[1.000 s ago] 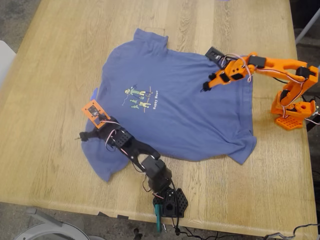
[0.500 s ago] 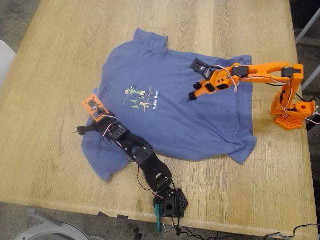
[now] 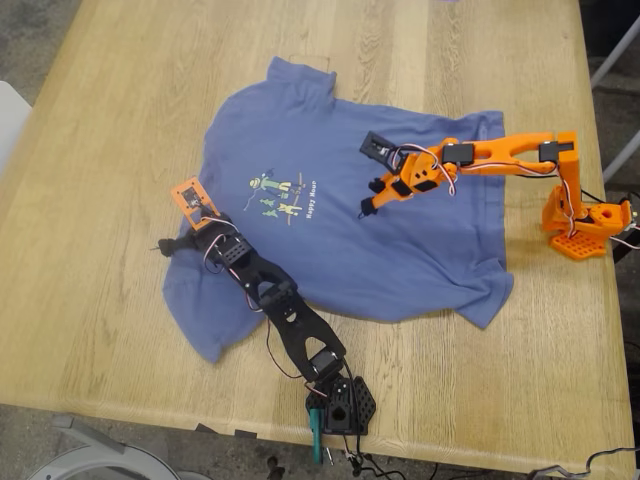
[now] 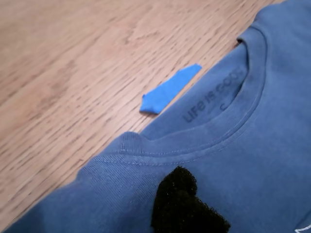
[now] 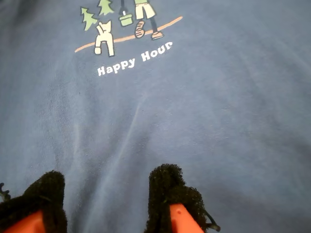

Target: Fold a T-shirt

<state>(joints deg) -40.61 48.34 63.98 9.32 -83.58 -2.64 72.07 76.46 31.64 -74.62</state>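
Scene: two small arms work over a shirt (image 3: 340, 200) spread flat on a wooden tabletop (image 3: 110, 120), seen from above in the exterior view.
Shirt: slate-blue, print side up, covering the tabletop's centre; collar toward 9 o'clock, hem toward 3 o'clock, one sleeve at 12 and one at 6.
Print: cartoon figures (image 5: 126, 19) and the white words "Happy Hour", near the shirt's centre.
My first gripper (image 3: 170, 246): on the black arm, low at the shoulder beside the collar (image 4: 214, 126), a likely corner to pinch for a fold; only one padded finger (image 4: 182, 204) shows, so I cannot tell whether it is open or closed.
My second gripper (image 3: 368, 203): on the orange arm, over the shirt's middle at 3 o'clock of the print; jaws apart, holding nothing.
Tape (image 4: 167, 90): small blue strip on the bare wood just beside the collar.
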